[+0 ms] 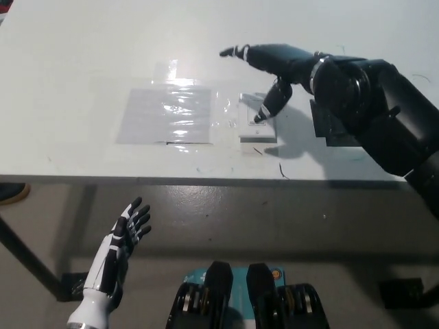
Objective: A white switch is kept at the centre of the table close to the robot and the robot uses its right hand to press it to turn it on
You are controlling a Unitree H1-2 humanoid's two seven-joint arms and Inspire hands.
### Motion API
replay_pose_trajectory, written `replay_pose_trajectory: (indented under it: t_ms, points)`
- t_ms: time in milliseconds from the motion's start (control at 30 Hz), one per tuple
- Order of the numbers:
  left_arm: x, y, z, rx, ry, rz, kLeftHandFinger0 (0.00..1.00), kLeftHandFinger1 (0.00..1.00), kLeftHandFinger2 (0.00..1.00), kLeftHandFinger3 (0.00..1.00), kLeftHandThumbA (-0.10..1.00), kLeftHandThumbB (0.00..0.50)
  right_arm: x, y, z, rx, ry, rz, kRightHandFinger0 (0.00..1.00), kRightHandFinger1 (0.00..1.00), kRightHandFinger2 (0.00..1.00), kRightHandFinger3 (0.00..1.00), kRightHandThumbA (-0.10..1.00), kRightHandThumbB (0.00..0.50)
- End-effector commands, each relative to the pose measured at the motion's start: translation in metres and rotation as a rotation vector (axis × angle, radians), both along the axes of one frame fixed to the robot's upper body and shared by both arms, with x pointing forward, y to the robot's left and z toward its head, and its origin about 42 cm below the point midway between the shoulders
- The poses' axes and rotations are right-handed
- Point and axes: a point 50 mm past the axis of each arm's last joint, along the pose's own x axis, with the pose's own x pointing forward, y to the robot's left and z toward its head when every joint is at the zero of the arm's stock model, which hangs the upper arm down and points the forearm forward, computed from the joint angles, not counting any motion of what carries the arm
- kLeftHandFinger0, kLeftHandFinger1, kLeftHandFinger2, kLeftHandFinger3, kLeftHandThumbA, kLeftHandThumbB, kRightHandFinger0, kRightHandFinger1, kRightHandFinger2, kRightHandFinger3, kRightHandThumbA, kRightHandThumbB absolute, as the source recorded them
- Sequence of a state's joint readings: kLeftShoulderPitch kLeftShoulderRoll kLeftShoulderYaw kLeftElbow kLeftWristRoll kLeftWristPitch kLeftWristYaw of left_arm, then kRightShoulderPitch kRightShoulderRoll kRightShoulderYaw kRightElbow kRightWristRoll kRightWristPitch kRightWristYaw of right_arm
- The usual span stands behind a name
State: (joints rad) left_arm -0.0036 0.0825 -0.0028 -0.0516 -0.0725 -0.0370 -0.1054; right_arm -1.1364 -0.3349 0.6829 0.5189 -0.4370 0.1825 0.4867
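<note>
A white switch lies flat on the white table, near its front edge at the centre. My black right hand hovers over it with fingers spread, holding nothing. One finger stretches away to the left, and another points down with its tip on or just above the switch's rocker. The hand hides the switch's right part. My white left hand rests open below the table edge at the lower left.
A clear plastic sheet is taped flat to the left of the switch. A black taped patch lies to the right, mostly under my right forearm. A table leg slants down at the lower left.
</note>
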Motion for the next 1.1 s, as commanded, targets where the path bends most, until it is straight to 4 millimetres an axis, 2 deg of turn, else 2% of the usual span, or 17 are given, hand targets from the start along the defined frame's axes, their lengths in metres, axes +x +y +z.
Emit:
replay_pose_trajectory:
  t_ms: [0,200,367,633,767,1067]
  points:
    - [-0.003,-0.003,0.010,-0.003,-0.056,-0.006,1.00,1.00,1.00,1.00,1.00,0.057,0.001,-0.011,0.012,-0.083,-0.031,-0.016,1.00,1.00,1.00,1.00,0.93,0.263]
    - [-0.004,-0.003,0.008,-0.017,-0.050,-0.011,1.00,1.00,1.00,1.00,1.00,0.041,0.000,-0.014,-0.007,-0.117,0.015,-0.022,1.00,1.00,1.00,1.00,0.97,0.269]
    - [-0.004,-0.003,0.008,-0.017,-0.052,-0.004,1.00,1.00,1.00,1.00,1.00,0.062,-0.002,-0.011,-0.016,-0.144,0.026,-0.022,1.00,1.00,1.00,1.00,0.97,0.259]
    - [-0.004,-0.002,0.008,-0.016,-0.050,-0.005,1.00,1.00,1.00,1.00,1.00,0.065,-0.002,-0.011,-0.035,-0.162,0.057,-0.021,1.00,1.00,1.00,1.00,0.97,0.266]
    - [-0.003,-0.001,0.007,-0.020,-0.049,-0.009,1.00,1.00,1.00,1.00,1.00,0.050,-0.003,-0.009,-0.046,-0.170,0.071,-0.017,1.00,1.00,1.00,1.00,0.97,0.270]
    - [-0.001,0.000,0.009,-0.010,-0.055,-0.012,1.00,1.00,1.00,1.00,1.00,0.043,-0.003,-0.006,-0.055,-0.188,0.088,-0.006,1.00,1.00,1.00,1.00,1.00,0.287]
